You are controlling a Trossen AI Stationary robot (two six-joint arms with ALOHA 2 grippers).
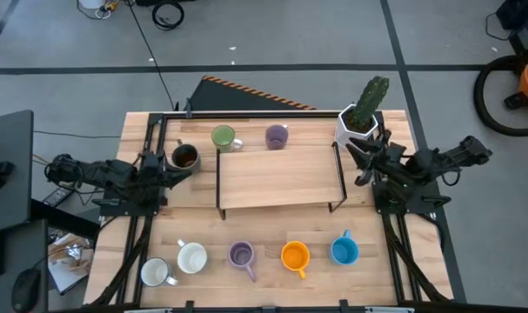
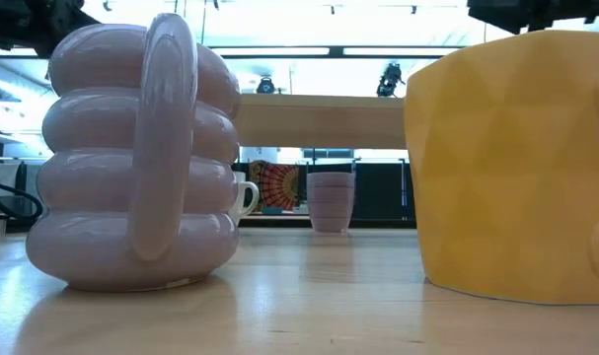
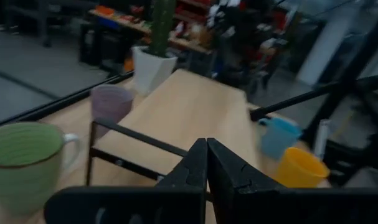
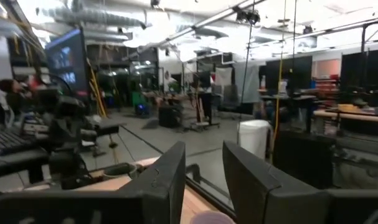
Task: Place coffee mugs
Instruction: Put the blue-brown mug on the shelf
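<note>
Front row, near edge of the pale wooden table (image 1: 272, 230), from the left arm's side across: two glossy white ceramic mugs (image 1: 191, 258), standing close together; one lilac ribbed mug (image 1: 241, 254); one orange mug (image 1: 295, 256); one blue mug (image 1: 344, 251). All upright, mouths up, spaced along one line. None is on the shelf yet.

Mid-table: low wooden shelf on a black wire frame (image 1: 281, 177), top bare.

Back row, beyond the shelf: dark brown mug (image 1: 185, 156), green mug (image 1: 223, 137), second lilac mug (image 1: 277, 136). White faceted pot with a green cactus (image 1: 361, 117) at the far corner on the right arm's side; not a task item.

Left gripper (image 1: 178, 170): fingers pressed together, nothing between them (wrist view confirms). It points across the table toward the shelf, arm drawn back, gripper held high and nearly level. The dark brown mug sits just beside the fingertips, on their far side, but only as seen from above; the fingers are well above it, not touching. The green mug lies further along the back row.

Right gripper (image 1: 361, 160): fingers stand apart with a gap, holding nothing; it sits beside the shelf's end, just in front of the cactus pot, arm folded.

Judgement: the left arm is nearer the brown mug; it would need to open before any grasp.
</note>
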